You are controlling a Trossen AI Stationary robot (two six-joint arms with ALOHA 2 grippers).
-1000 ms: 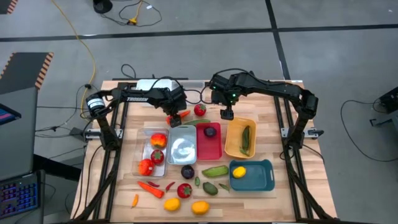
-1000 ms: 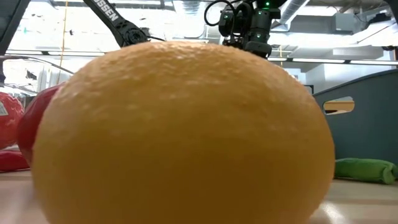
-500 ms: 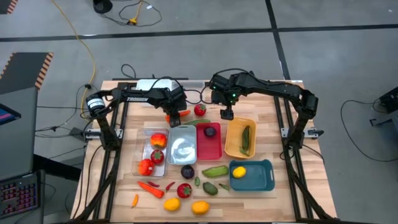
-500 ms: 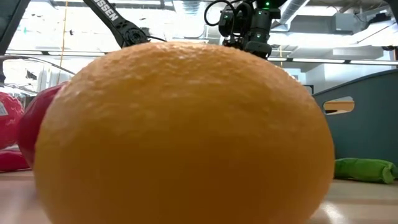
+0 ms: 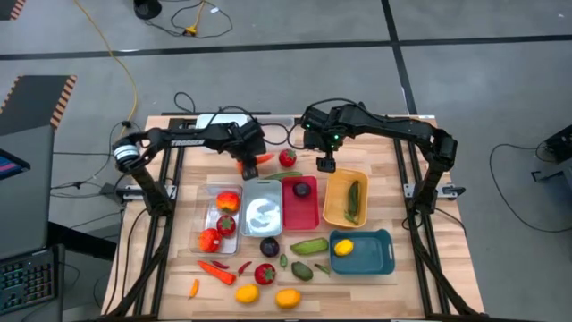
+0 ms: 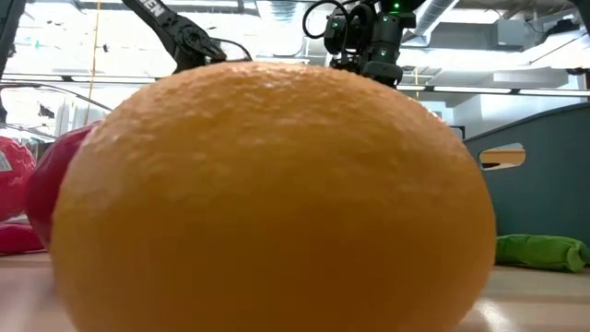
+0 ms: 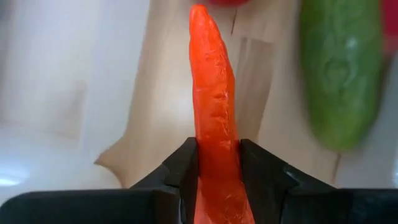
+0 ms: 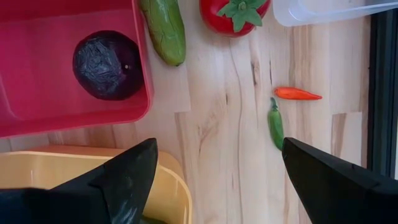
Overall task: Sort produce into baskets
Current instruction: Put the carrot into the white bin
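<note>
Left wrist view: an orange carrot point(image 7: 214, 124) is clamped between the left gripper point(image 7: 216, 171) fingers above the table point(image 5: 393, 192) near the tomato point(image 5: 287, 158), behind the grey bin point(image 5: 261, 210), while the right gripper point(image 8: 214, 168) is held wide apart over the table just behind the yellow bin point(image 5: 336, 204).

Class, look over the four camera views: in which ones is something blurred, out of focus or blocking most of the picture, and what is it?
Low view: an orange fruit right at the lens fills nearly the whole picture, hiding the table. Left wrist view: the carrot in the left gripper is sharp, but the green cucumber and the background are blurred. Right wrist view and high view: sharp throughout.
</note>
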